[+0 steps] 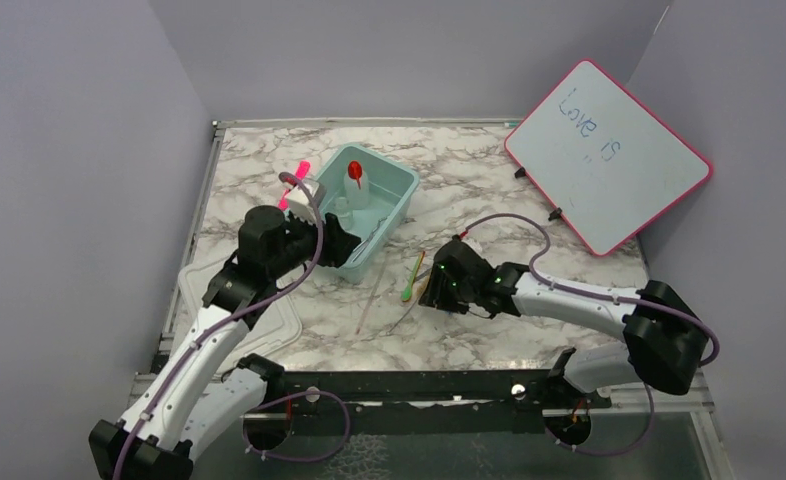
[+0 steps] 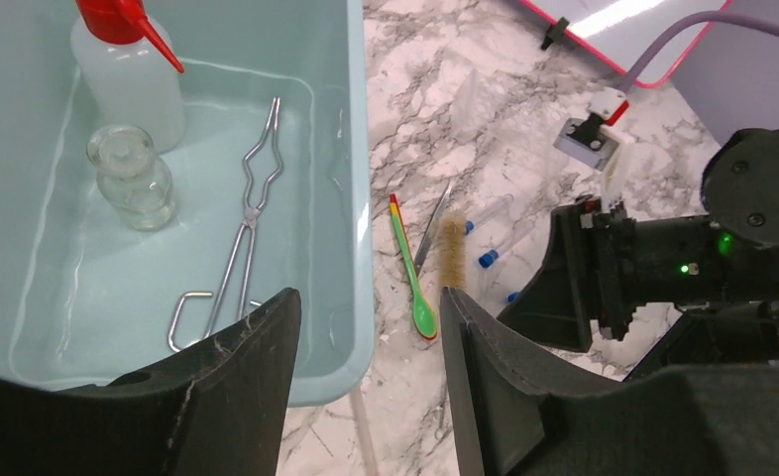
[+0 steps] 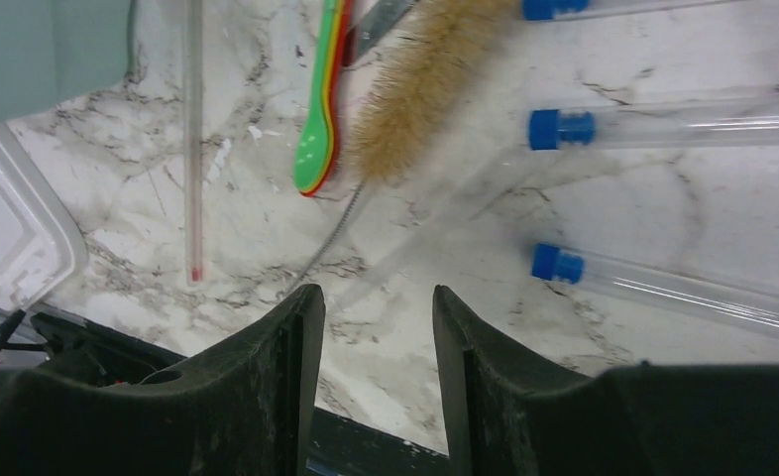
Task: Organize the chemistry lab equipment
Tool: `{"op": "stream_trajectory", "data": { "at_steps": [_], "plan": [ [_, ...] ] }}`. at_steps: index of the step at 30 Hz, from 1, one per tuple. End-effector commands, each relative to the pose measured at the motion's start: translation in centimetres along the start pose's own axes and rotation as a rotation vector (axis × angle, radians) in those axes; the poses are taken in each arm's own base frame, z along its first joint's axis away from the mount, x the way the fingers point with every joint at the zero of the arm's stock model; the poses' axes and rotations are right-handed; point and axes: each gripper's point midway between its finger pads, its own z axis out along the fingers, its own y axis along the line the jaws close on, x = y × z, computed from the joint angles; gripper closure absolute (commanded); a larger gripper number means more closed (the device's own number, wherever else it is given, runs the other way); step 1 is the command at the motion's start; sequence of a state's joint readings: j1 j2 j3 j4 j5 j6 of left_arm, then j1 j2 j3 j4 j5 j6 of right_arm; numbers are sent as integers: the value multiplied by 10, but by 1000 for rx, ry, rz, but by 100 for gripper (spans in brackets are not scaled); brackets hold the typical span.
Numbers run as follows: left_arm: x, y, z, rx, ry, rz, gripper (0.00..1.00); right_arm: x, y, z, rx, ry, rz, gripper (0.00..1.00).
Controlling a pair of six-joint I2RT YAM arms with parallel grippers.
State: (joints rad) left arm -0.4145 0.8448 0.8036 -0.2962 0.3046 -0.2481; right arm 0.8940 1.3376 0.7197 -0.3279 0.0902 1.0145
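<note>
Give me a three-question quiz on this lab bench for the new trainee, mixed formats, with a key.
1. True or false: the metal tongs lie inside the teal bin.
2. Which item lies right next to the tan brush? A) green spoon B) pink marker C) glass jar
3. Fill in: the right wrist view shows ___ blue-capped tubes.
Key: 1 true; 2 A; 3 three.
</note>
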Motion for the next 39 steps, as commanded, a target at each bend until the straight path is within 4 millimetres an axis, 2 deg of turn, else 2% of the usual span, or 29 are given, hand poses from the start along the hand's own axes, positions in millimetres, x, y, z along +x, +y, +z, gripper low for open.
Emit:
{"op": "stream_trajectory", "data": {
  "at_steps": [1,6,14,21,27,31,35,39],
  "plan": [
    [-25,-21,-13,93,-188,17,43,-13,25,9,19,-91,51,53],
    [-18,-20,-15,96,-181,14,42,-10,20,28,102,-108,106,63],
    [-12,-23,-14,119,-155,3,41,3,17,57,176,-82,114,62],
    [-9,-22,-15,115,-154,4,40,8,3,67,258,-94,157,66],
    [-5,-19,-11,104,-139,-6,39,3,-8,59,284,-142,197,85],
    [-2,-21,-7,121,-126,-12,38,-6,3,50,222,-172,211,99],
    [5,-27,-1,167,-82,-28,36,-18,14,38,186,-211,229,99],
    [13,-40,3,252,-28,-59,31,-37,37,12,76,-261,227,99]
  ]
}}
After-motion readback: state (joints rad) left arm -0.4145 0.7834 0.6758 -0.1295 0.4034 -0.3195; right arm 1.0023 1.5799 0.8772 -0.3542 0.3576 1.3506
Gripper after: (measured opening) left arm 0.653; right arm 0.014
